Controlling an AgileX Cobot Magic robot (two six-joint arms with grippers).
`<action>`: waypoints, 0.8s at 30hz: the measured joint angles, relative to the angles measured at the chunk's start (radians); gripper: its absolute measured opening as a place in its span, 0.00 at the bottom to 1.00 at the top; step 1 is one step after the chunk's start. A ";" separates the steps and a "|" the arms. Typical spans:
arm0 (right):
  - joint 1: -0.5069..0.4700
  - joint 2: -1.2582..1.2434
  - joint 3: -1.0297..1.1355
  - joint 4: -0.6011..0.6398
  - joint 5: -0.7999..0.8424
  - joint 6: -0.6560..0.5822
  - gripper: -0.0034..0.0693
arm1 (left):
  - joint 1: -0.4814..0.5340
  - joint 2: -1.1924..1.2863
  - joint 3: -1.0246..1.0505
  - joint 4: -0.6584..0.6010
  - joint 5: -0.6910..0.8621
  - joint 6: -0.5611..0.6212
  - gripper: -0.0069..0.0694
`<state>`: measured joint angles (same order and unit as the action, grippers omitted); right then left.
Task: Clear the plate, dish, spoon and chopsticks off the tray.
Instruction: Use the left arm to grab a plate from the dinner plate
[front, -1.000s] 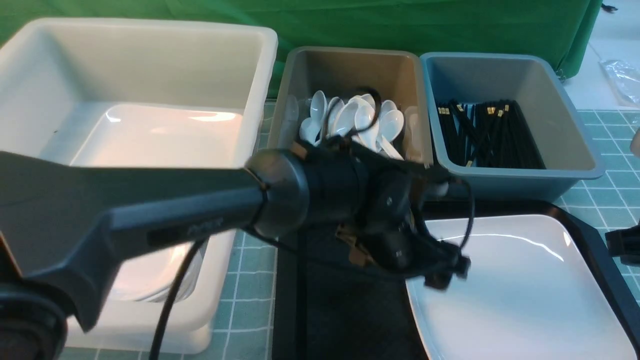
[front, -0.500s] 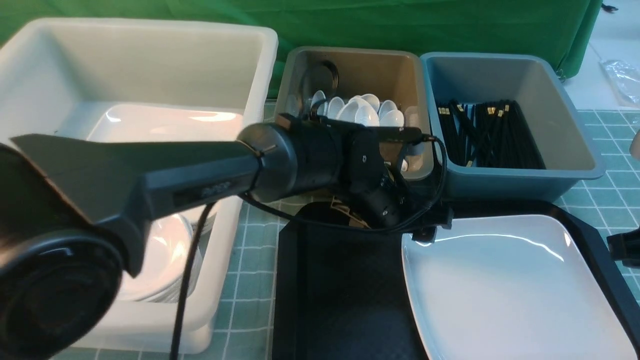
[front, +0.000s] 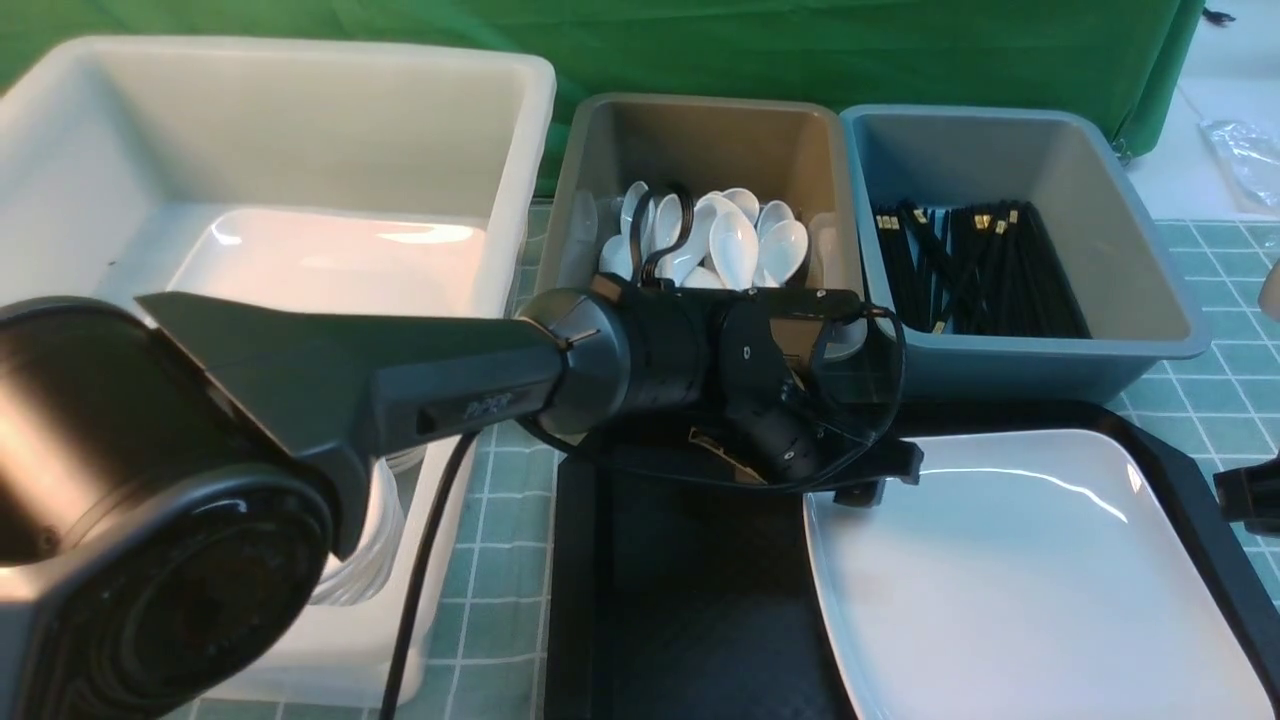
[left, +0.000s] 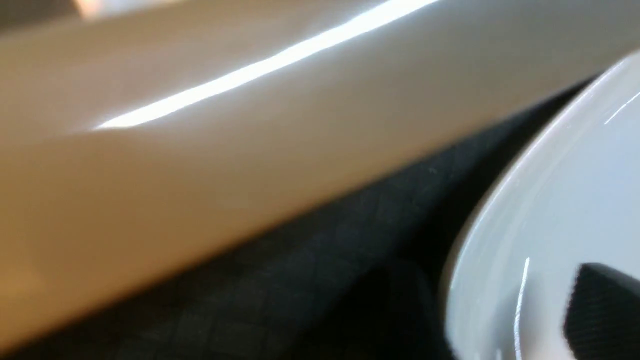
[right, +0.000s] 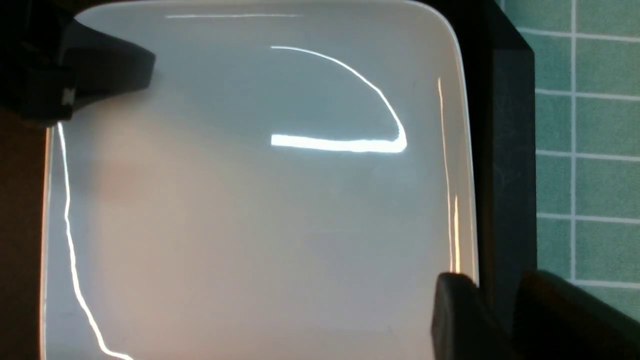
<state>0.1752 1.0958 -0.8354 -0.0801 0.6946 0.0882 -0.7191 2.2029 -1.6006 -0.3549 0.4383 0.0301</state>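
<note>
The right wrist view shows the right gripper (right: 492, 292), jaws apart at the plate's (right: 250, 200) rim. The left gripper (front: 880, 475) is apart; whether it is closing cannot be told. The plate lies on the tray (front: 680, 600) by the bench's near edge, on a green checked cloth (front: 500, 540) with a green curtain (front: 800, 50) behind.

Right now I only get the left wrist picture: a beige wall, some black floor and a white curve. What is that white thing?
Observer: It's the plate, a large white square one lying on the right part of the black tray.
Operator: And the beige wall?
Observer: Most likely the side of the tan bin just behind the tray; the front view shows it holding a heap of white spoons.
Operator: Is the other arm anywhere near?
Observer: Yes. The right wrist view shows the right arm's fingers spread apart at the plate's right edge.
</note>
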 joint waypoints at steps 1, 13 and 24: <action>0.000 0.000 0.000 0.000 0.000 0.000 0.33 | 0.000 0.000 0.000 0.001 0.003 0.001 0.49; 0.000 0.000 0.000 0.000 -0.001 -0.012 0.34 | 0.003 -0.055 0.000 0.001 0.123 0.016 0.26; 0.000 0.000 0.000 0.000 -0.001 -0.019 0.35 | 0.002 -0.293 0.001 0.134 0.201 0.036 0.13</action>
<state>0.1752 1.0958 -0.8354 -0.0801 0.6936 0.0693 -0.7175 1.9103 -1.5996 -0.2206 0.6393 0.0661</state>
